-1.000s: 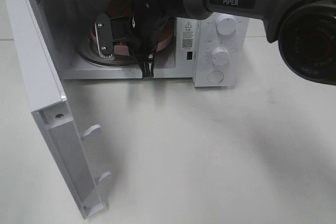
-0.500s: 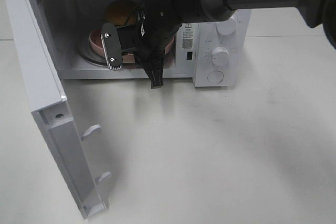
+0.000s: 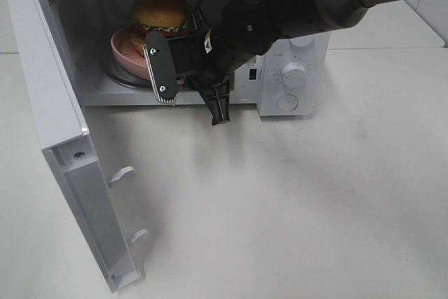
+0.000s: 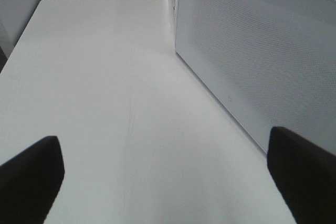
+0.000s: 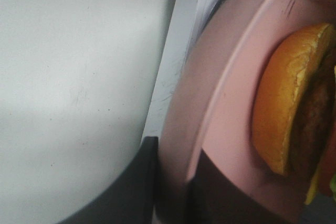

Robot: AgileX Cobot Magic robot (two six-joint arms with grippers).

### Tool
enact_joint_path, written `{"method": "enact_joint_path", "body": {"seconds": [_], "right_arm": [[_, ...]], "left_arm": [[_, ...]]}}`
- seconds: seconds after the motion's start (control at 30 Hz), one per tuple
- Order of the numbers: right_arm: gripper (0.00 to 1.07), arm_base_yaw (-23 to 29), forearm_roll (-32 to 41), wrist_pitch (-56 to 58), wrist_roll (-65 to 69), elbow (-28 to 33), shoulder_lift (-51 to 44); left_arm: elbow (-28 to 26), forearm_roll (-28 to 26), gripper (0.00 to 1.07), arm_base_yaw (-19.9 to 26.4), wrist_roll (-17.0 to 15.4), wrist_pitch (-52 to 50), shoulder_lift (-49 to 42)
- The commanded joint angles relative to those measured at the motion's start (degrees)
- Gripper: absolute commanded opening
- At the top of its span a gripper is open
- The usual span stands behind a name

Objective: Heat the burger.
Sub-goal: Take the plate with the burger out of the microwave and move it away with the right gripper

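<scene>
Hanging at the microwave's mouth, the right gripper (image 3: 190, 85) has its jaws closed on the rim of the pink plate (image 3: 124, 52) and holds it. The burger (image 3: 159, 15) sits on that plate inside the microwave (image 3: 297, 68), which stands at the counter's far edge with its door (image 3: 66, 138) swung fully open. The arm hides the plate's right part. In the right wrist view the plate rim (image 5: 220, 103) and bottom bun (image 5: 286, 98) are blurred and cut off. The left gripper (image 4: 168, 166) shows only two dark fingertips well apart over bare counter, gripping nothing, beside the microwave's perforated side.
</scene>
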Motion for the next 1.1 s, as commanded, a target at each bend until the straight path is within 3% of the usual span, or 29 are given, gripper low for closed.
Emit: {"method": "enact_joint_path", "body": {"seconds": [0.03, 0.23, 0.4, 0.5, 0.57, 1.1], "right_arm": [[0.00, 0.2, -1.0, -5.3, -1.1, 3.0, -4.2], [0.00, 0.2, -1.0, -7.8, -1.1, 8.4, -8.3], [0.00, 0.2, -1.0, -10.8, -1.4, 17.3, -13.8], [0.00, 0.2, -1.0, -11.2, -1.4, 18.3, -14.6], [0.00, 0.2, -1.0, -12.6, -1.4, 22.7, -17.6], [0.00, 0.2, -1.0, -14.2, -2.3, 35.5, -27.8]], "left_arm": [[0.2, -0.3, 1.05, 0.0, -0.1, -0.5, -1.2], [0.2, -0.3, 1.05, 0.0, -0.1, -0.5, -1.2], [0.2, -0.3, 1.05, 0.0, -0.1, -0.5, -1.2], [0.2, -0.3, 1.05, 0.0, -0.1, -0.5, -1.2], [0.2, -0.3, 1.05, 0.0, -0.1, -0.5, -1.2], [0.2, -0.3, 1.05, 0.0, -0.1, -0.5, -1.2]]}}
